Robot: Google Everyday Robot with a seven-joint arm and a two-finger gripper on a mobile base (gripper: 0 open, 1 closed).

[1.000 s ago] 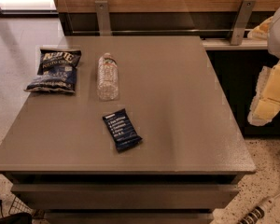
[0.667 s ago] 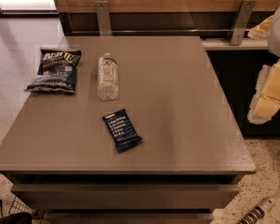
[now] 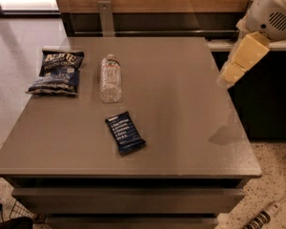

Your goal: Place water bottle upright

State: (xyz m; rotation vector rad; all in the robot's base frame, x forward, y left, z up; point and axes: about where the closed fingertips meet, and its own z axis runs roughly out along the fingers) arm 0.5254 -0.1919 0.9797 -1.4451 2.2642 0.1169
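Smooth grey rectangular table (image 3: pixel 181 128); on its far-left part a crinkled blue chip bag (image 3: pixel 57 73), beside it the clear ribbed water bottle (image 3: pixel 110 78) lying flat. The cream blocky gripper (image 3: pixel 229 78) hangs tilted over the table's right edge, empty, whether open or closed impossible to tell

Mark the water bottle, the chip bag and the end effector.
water bottle (image 3: pixel 110 78): camera view, middle of its clear ribbed body.
chip bag (image 3: pixel 57 71): camera view, centre of its dark front.
end effector (image 3: pixel 232 72): camera view, pale tip near the table's (image 3: pixel 181 128) right edge.
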